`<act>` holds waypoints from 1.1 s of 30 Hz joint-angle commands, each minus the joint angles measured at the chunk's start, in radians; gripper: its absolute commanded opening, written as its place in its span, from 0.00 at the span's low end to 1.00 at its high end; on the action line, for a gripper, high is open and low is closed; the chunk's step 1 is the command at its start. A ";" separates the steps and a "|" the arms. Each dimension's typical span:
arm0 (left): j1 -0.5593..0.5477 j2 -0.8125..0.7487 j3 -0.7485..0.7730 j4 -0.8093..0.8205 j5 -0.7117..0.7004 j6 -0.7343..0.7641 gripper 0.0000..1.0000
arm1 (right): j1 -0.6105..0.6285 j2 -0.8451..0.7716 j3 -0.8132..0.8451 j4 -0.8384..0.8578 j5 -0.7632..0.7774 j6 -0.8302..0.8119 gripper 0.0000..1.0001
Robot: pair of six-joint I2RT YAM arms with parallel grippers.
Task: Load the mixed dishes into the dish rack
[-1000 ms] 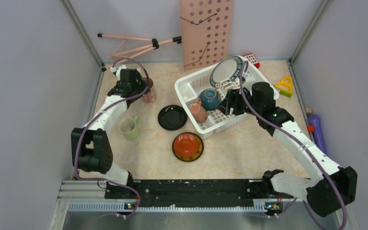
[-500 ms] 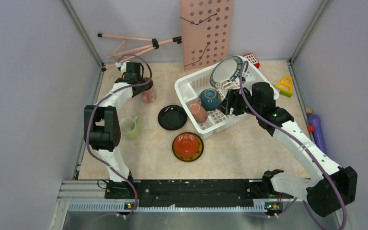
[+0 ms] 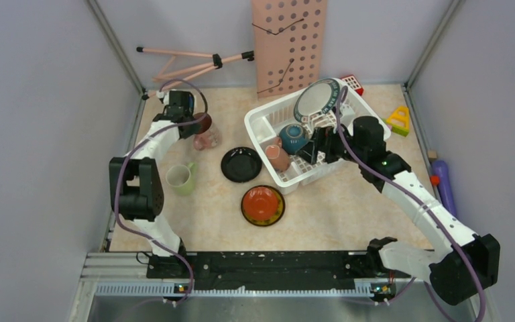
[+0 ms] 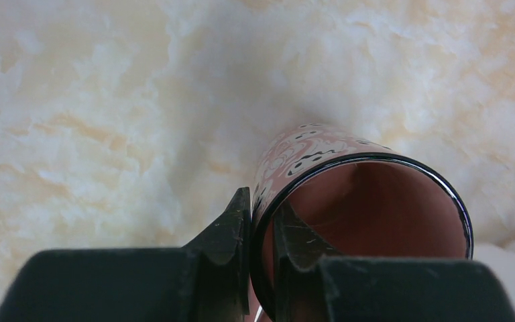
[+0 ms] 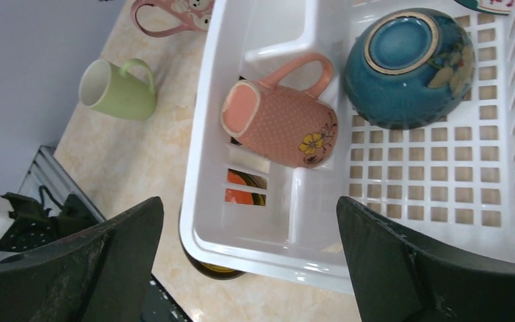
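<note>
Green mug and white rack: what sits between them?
A black plate lies on the table between the mug and the rack, clear in the top view.

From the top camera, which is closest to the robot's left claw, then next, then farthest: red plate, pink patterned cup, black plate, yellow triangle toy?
1. Pink patterned cup: pinched at its rim by the left gripper.
2. Round black plate: to its right.
3. Round red plate: nearer the arm bases.
4. Yellow triangle toy: far right, beyond the white plastic dish rack.
</note>
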 commanded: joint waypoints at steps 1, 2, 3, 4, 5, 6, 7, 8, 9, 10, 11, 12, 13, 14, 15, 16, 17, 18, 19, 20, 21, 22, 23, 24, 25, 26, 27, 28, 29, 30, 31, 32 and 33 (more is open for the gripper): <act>0.005 -0.278 -0.045 0.155 0.194 -0.053 0.00 | 0.008 -0.001 0.030 0.140 -0.111 0.062 0.99; 0.005 -0.313 -0.063 0.176 0.242 -0.071 0.00 | 0.009 0.004 0.028 0.179 -0.146 0.083 0.99; 0.005 -0.346 -0.080 0.195 0.302 -0.090 0.00 | 0.009 0.009 0.021 0.224 -0.183 0.108 0.99; 0.005 -0.375 -0.094 0.219 0.355 -0.119 0.00 | 0.008 0.013 0.012 0.286 -0.219 0.135 0.99; 0.005 -0.407 -0.114 0.240 0.431 -0.152 0.00 | 0.008 0.020 0.005 0.353 -0.248 0.182 0.99; 0.005 -0.421 -0.136 0.283 0.476 -0.181 0.00 | 0.008 0.030 0.001 0.389 -0.269 0.216 0.99; 0.005 -0.447 -0.163 0.340 0.552 -0.224 0.00 | 0.009 0.039 0.000 0.421 -0.289 0.245 0.99; 0.005 -0.463 -0.195 0.392 0.609 -0.300 0.00 | 0.011 0.050 -0.001 0.451 -0.307 0.273 0.99; 0.005 -0.476 -0.225 0.482 0.659 -0.373 0.00 | 0.014 0.061 -0.001 0.479 -0.320 0.295 0.99; 0.004 -0.485 -0.255 0.553 0.699 -0.451 0.00 | 0.019 0.070 0.001 0.501 -0.328 0.310 0.98; 0.000 -0.489 -0.281 0.636 0.737 -0.527 0.00 | 0.026 0.077 0.000 0.521 -0.328 0.323 0.98; -0.008 -0.491 -0.309 0.724 0.761 -0.608 0.00 | 0.031 0.082 -0.005 0.551 -0.323 0.339 0.98; -0.020 -0.490 -0.331 0.806 0.777 -0.680 0.00 | 0.036 0.086 -0.012 0.584 -0.317 0.355 0.98; -0.035 -0.487 -0.345 0.882 0.783 -0.737 0.00 | 0.041 0.087 -0.023 0.626 -0.309 0.376 0.97; -0.053 -0.485 -0.351 0.932 0.781 -0.785 0.00 | 0.044 0.090 -0.034 0.669 -0.295 0.399 0.96; -0.072 -0.480 -0.350 0.962 0.779 -0.821 0.00 | 0.048 0.096 -0.041 0.706 -0.281 0.423 0.94; -0.091 -0.473 -0.344 1.000 0.777 -0.855 0.00 | 0.051 0.103 -0.044 0.741 -0.267 0.444 0.92; -0.117 -0.467 -0.340 1.031 0.774 -0.886 0.00 | 0.057 0.111 -0.044 0.766 -0.254 0.459 0.90; -0.135 -0.461 -0.335 1.061 0.769 -0.919 0.00 | 0.064 0.122 -0.038 0.783 -0.244 0.466 0.89; -0.153 -0.453 -0.328 1.083 0.766 -0.951 0.00 | 0.071 0.132 -0.025 0.788 -0.226 0.465 0.89; -0.171 -0.444 -0.320 1.099 0.766 -0.978 0.00 | 0.076 0.142 -0.017 0.788 -0.213 0.461 0.88; -0.187 -0.437 -0.310 1.112 0.765 -1.001 0.00 | 0.080 0.151 -0.010 0.793 -0.205 0.458 0.87; -0.203 -0.431 -0.296 1.113 0.763 -1.007 0.00 | 0.081 0.159 -0.009 0.806 -0.201 0.456 0.86; -0.218 -0.428 -0.281 1.094 0.764 -1.003 0.00 | 0.082 0.163 -0.012 0.830 -0.198 0.458 0.86; -0.234 -0.425 -0.262 1.060 0.763 -0.995 0.00 | 0.082 0.164 -0.017 0.855 -0.195 0.459 0.86; -0.244 -0.421 -0.249 1.036 0.760 -0.992 0.00 | 0.082 0.165 -0.019 0.884 -0.195 0.453 0.85; -0.256 -0.417 -0.242 1.031 0.754 -0.997 0.00 | 0.082 0.166 -0.019 0.899 -0.198 0.446 0.85; -0.268 -0.413 -0.242 1.038 0.749 -1.010 0.00 | 0.082 0.168 -0.017 0.918 -0.209 0.442 0.85; -0.276 -0.404 -0.242 1.055 0.748 -1.027 0.00 | 0.082 0.171 -0.014 0.932 -0.218 0.441 0.85; -0.287 -0.393 -0.240 1.081 0.751 -1.044 0.00 | 0.082 0.173 -0.009 0.937 -0.220 0.442 0.85; -0.295 -0.378 -0.237 1.105 0.756 -1.058 0.00 | 0.082 0.175 -0.008 0.945 -0.220 0.446 0.85; -0.306 -0.365 -0.231 1.125 0.763 -1.074 0.00 | 0.082 0.175 -0.008 0.955 -0.213 0.453 0.83; -0.317 -0.352 -0.226 1.140 0.766 -1.087 0.00 | 0.083 0.173 -0.009 0.961 -0.198 0.460 0.81</act>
